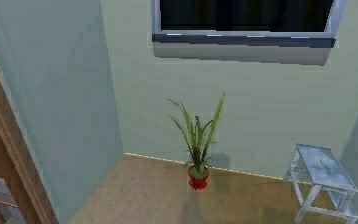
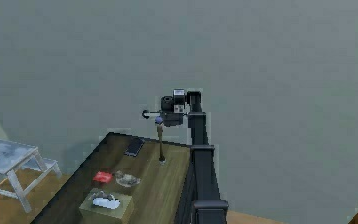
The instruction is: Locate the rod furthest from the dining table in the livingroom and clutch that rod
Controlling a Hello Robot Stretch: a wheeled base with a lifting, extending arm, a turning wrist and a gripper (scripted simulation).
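Observation:
In the arm side view the dark arm [image 2: 205, 170] rises from the bottom edge to the gripper [image 2: 157, 116] above a wooden table [image 2: 172, 185]. A thin upright rod-like thing [image 2: 162, 145] reaches from the fingers down to the tabletop. Because it meets the surface there, I cannot tell whether the gripper holds anything.
On the table lie a dark flat thing [image 2: 134, 147], a small red thing [image 2: 103, 177], a bowl [image 2: 127, 181] and a box with something white [image 2: 107, 203]. A white side table [image 2: 7, 160] [image 1: 322, 180] stands nearby. A potted plant [image 1: 197, 150] sits under a dark window [image 1: 247, 20]; a wooden door frame [image 1: 7, 170] lies left.

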